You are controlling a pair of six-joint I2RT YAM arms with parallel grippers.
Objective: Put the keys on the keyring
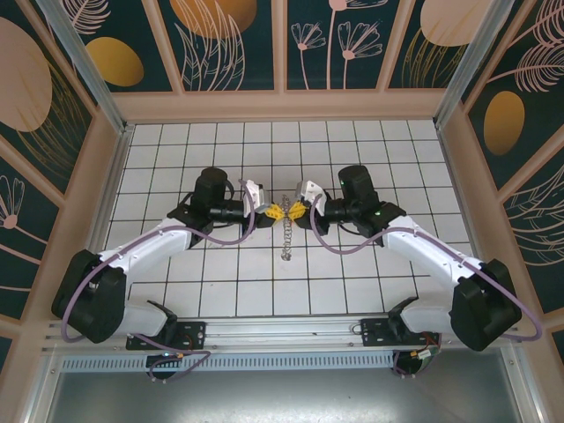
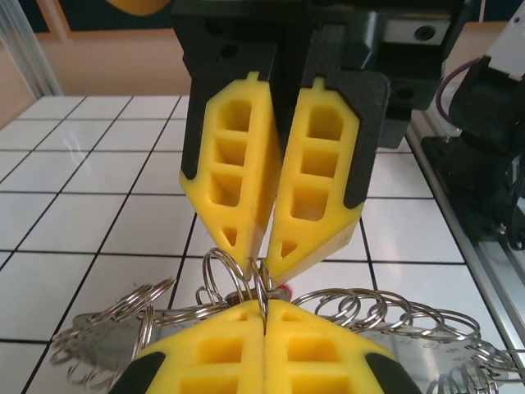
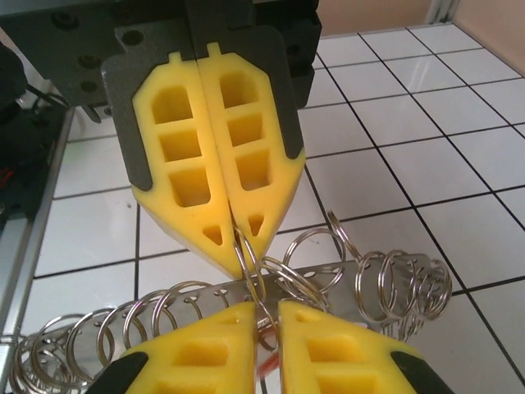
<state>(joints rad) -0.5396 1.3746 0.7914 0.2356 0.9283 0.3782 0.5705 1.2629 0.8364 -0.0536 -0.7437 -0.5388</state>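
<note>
Hands at the keyring [image 3: 332, 275]: left hand [image 2: 264, 308] shut on one fringe ring [image 3: 248, 271], right hand [image 3: 267, 308] barely parted around it.

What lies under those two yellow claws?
The keyring, a metal strip fringed with small rings, held above the table. The left end effector and right end effector cover its middle and whatever hangs there.

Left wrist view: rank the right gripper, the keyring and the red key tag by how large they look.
Largest: the right gripper, though nearness to the camera inflates it.
Next: the keyring, spanning the frame but partly hidden.
Smallest: the red key tag, only a sliver showing.
</note>
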